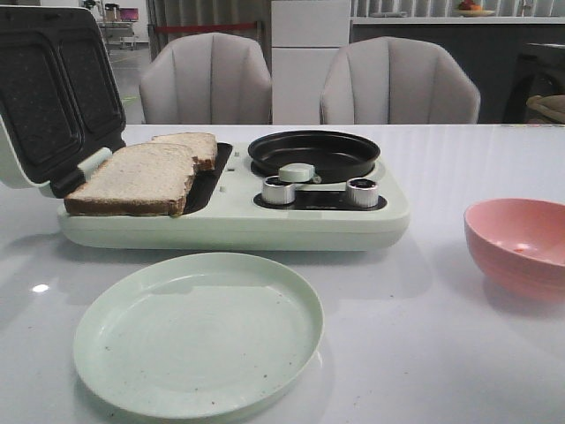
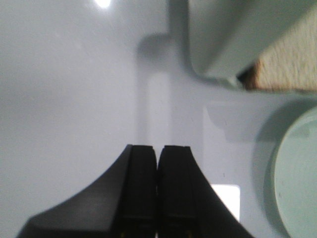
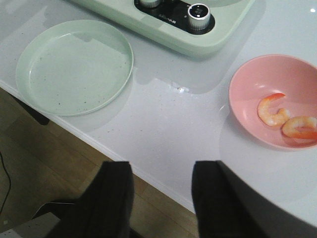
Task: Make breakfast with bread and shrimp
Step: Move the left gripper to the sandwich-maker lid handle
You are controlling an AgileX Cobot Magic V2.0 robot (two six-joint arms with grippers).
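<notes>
Two slices of bread (image 1: 141, 177) lie on the open sandwich plate of the pale green breakfast maker (image 1: 229, 225); the second slice (image 1: 190, 144) is behind the first. A corner of bread (image 2: 287, 67) shows in the left wrist view. Two orange-red shrimp (image 3: 272, 111) lie in the pink bowl (image 3: 257, 84), the other shrimp (image 3: 300, 127) beside the first. My left gripper (image 2: 158, 148) is shut and empty, low over the white table beside the maker. My right gripper (image 3: 162, 166) is open and empty above the table's front edge. Neither gripper shows in the front view.
A pale green plate (image 1: 199, 331) lies in front of the maker, also in the right wrist view (image 3: 74, 64) and the left wrist view (image 2: 299, 178). A black round pan (image 1: 313, 155) and two knobs (image 1: 362, 192) sit on the maker. The lid (image 1: 53, 88) stands open. The pink bowl (image 1: 521, 243) is at the right. Two chairs stand behind the table.
</notes>
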